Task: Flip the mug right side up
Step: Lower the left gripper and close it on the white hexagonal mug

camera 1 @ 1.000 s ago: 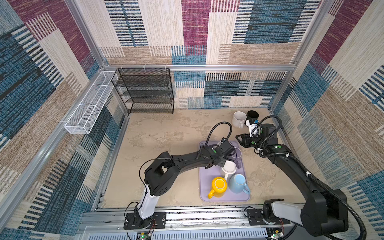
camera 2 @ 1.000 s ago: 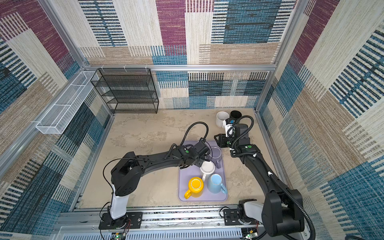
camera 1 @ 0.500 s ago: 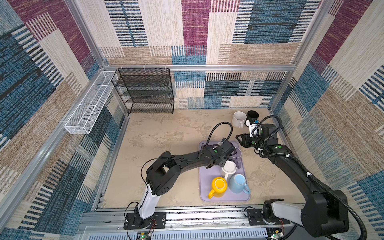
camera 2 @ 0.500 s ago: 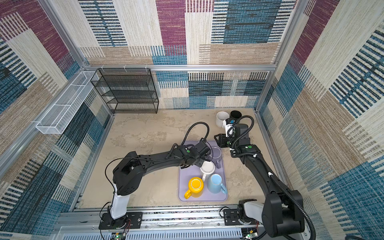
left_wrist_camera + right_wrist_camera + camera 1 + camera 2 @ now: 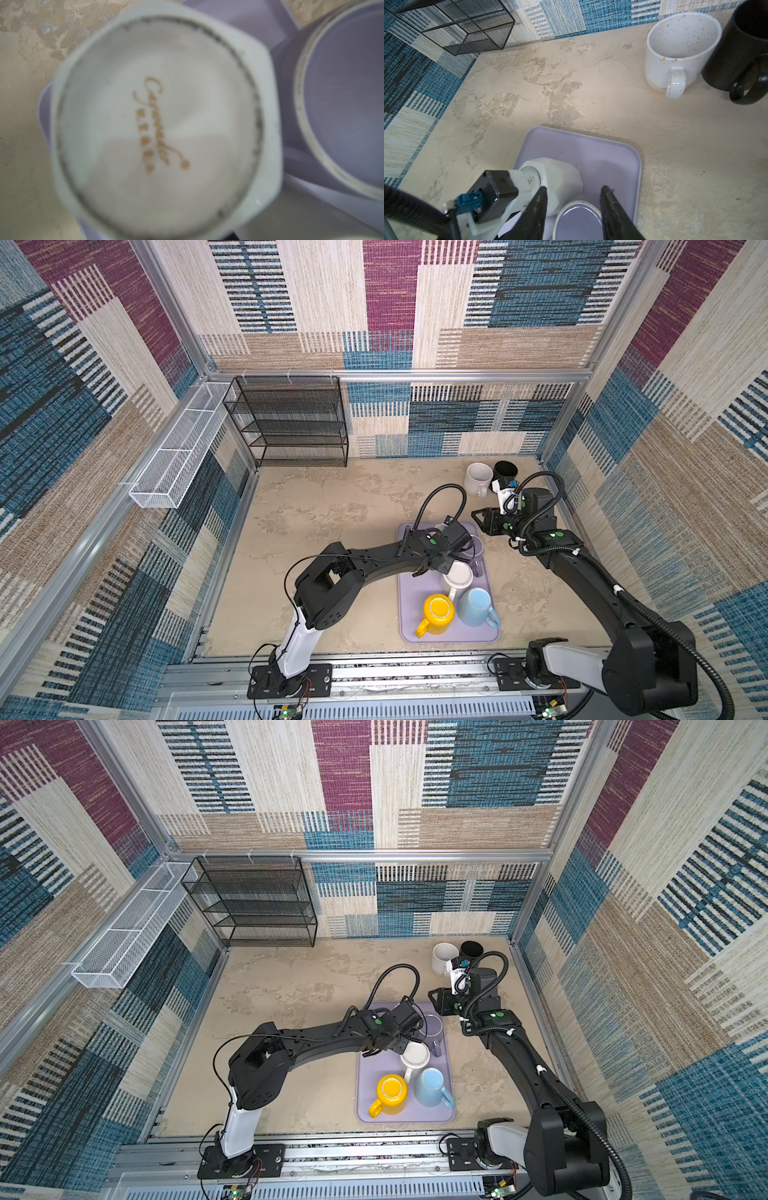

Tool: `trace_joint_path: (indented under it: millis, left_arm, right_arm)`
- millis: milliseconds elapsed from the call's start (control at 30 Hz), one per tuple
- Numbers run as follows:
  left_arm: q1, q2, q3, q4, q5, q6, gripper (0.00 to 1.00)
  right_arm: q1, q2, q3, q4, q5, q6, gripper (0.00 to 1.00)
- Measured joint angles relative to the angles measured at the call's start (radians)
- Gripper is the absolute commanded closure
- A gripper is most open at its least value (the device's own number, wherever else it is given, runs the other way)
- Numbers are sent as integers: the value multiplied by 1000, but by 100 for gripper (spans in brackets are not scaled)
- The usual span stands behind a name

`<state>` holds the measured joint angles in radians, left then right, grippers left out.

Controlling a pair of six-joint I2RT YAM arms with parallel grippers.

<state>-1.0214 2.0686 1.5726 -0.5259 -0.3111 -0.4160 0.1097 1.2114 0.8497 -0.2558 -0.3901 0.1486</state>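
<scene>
In a top view the white faceted ceramic mug stands base-up on the lavender plastic tray, right of centre, with the left gripper at its side. The left wrist view shows only the mug's base (fingers hidden, so I cannot tell the grip). In the right wrist view the right gripper hangs spread and empty, at lower centre. This looks like the grasping step; next comes a firm hold, a lift and a flip.

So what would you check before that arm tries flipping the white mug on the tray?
1. white mug base up on the tray: ok.
2. left gripper has a firm hold on it: cannot tell, its fingers are hidden.
3. right gripper open and empty: ok.
4. Room to turn: not ok, the lavender mug sits close beside it.
5. Tray lying flat: ok.
</scene>
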Motion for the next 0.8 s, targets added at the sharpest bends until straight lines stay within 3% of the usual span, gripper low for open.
trace_joint_path:
  millis: [800]
  left_arm:
    - [1,2,0,-2,0,0,82]
  right_arm:
    - [0,-2,-1,0,0,0,55]
